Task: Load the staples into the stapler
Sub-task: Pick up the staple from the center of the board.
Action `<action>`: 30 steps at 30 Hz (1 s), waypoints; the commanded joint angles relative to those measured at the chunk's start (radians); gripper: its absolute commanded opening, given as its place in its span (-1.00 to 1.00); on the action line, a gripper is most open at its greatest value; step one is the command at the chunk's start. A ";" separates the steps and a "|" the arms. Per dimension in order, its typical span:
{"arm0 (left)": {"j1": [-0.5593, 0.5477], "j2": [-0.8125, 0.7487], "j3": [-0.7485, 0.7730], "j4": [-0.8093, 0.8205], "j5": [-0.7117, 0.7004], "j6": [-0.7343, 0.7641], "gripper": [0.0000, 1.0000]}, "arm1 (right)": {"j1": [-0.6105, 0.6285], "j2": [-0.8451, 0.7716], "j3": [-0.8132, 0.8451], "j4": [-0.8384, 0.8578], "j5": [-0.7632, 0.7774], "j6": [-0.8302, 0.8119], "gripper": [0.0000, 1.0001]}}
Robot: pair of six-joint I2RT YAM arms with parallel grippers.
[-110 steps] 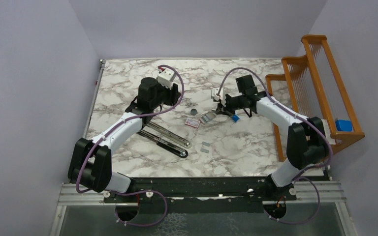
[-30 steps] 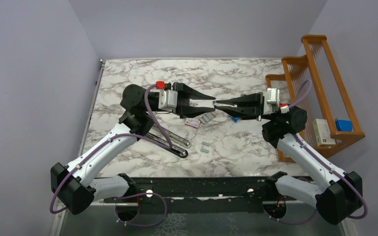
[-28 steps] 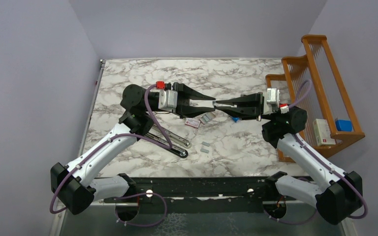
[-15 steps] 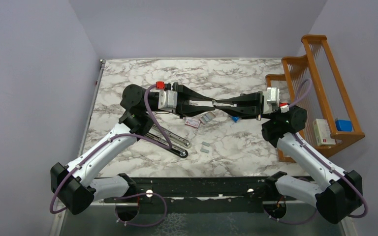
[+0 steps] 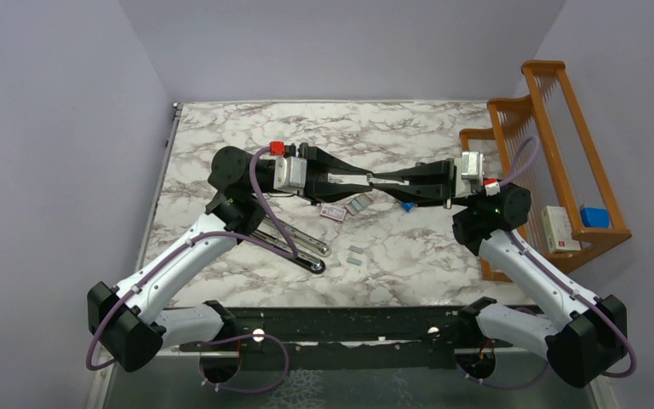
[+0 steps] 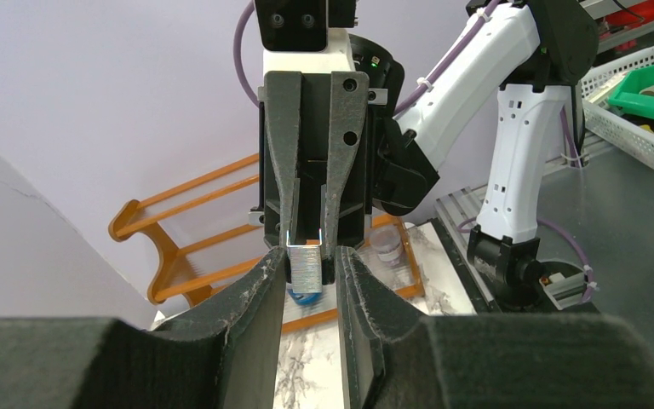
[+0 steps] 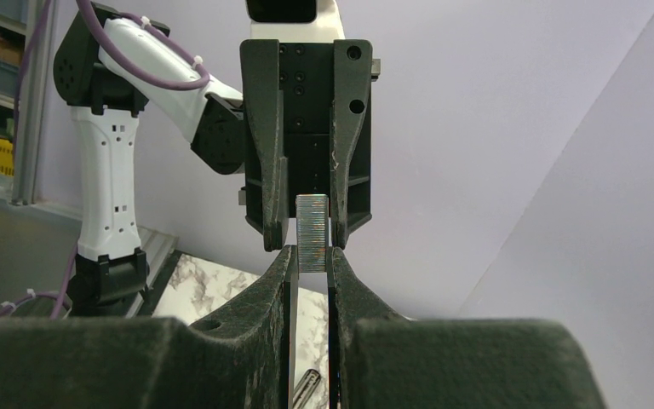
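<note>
The staple strip (image 7: 312,232) hangs in the air between my two wrists, above the middle of the table, and little has changed in the last second. My right gripper (image 7: 311,271) pinches it by one end, jaws nearly together on the thin metal, exactly as it did a second ago. Back then my left gripper (image 6: 311,257) already stood tip to tip with the right. Since then I have barely moved the left, and its fingertips now flank the strip's free end. In my left wrist view a dark sliver shows on one side of the strip, so I cannot tell whether the left has truly clamped or only brackets it. I read this as the middle of a hand-over. The stapler (image 5: 294,241) lies open on the marble beside my left arm, well apart from the strip and not yet loaded. Spare strips (image 5: 358,204) and the small box (image 5: 333,213) lie beneath the meeting point. If my right lets go before the left is firm, the strip will probably drop.
</note>
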 commanded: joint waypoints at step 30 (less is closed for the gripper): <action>-0.007 -0.022 0.016 0.028 0.007 0.010 -0.44 | 0.013 0.007 0.007 0.013 -0.023 -0.007 -0.66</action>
